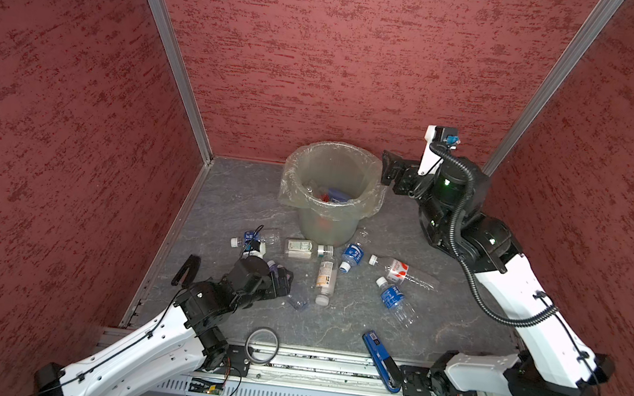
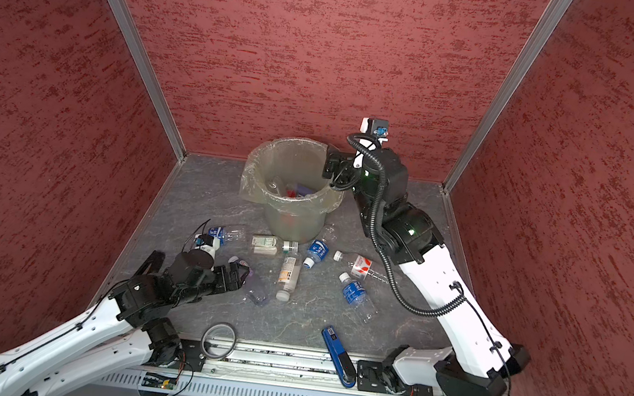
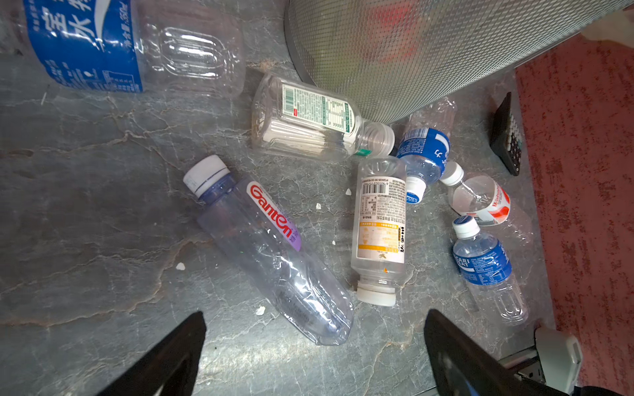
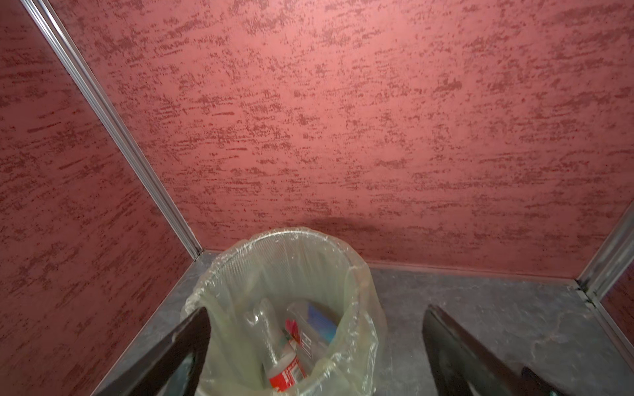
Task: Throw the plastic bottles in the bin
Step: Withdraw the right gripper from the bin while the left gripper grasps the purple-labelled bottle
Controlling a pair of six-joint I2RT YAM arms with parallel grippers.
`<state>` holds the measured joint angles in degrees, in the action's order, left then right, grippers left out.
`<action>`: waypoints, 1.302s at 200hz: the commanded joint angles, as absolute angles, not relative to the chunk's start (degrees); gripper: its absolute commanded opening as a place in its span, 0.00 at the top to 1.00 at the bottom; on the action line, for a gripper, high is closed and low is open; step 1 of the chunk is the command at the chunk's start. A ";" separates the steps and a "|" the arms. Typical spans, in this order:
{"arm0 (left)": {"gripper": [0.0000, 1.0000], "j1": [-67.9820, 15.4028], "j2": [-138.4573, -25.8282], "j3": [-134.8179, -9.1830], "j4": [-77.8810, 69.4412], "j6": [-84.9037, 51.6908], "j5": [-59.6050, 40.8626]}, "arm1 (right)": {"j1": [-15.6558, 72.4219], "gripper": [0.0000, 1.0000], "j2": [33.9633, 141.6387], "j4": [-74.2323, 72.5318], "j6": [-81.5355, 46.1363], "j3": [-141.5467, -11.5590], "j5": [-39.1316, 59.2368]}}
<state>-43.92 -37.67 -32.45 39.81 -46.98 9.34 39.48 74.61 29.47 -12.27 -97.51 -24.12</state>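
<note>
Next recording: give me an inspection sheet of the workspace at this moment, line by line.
Surface: grey marbled tabletop, with a few white crumbs.
Job's things: seven plastic bottles lie loose in front of the bin; several more are inside it.
Clutter: blue-and-black stapler and grey ring at the front edge; black calculator near the wall.
Tools: left tool open, low over the purple-tinted bottle; right tool open, empty, raised near the bin's rim.
Cables: black corrugated hose along the right arm; thin black wire along the left arm.
Surroundings: red textured walls, aluminium corner posts.
</note>
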 commanded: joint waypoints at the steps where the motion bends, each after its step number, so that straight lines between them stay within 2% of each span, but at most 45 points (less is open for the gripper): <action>1: 0.00 -44.61 -38.14 -32.64 38.16 -48.34 10.37 | 39.48 0.03 70.24 28.65 -14.19 -94.53 -23.05; 73: 0.00 -45.06 -41.17 -30.42 33.76 -51.66 8.79 | 39.64 0.02 59.16 27.25 -15.51 -78.16 -23.96; 181: 0.00 -45.90 -46.34 -29.76 33.48 -58.04 10.55 | 39.67 0.02 49.95 35.72 -22.53 -61.51 -19.95; 208: 0.03 -45.91 -49.34 -30.59 32.69 -58.44 10.63 | 39.66 0.02 48.64 37.87 -24.27 -58.71 -19.80; 229: 0.10 -45.96 -52.05 -31.91 34.78 -61.04 12.07 | 39.64 0.03 47.34 38.62 -25.67 -56.54 -19.69; 260: 0.11 -46.01 -56.67 -33.95 35.15 -62.43 12.79 | 39.68 0.03 46.32 39.37 -27.12 -53.89 -19.25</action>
<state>-45.67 -54.46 -31.48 34.41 -60.10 10.85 39.48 47.42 37.54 -24.40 -55.18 -20.14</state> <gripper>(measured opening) 0.895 0.970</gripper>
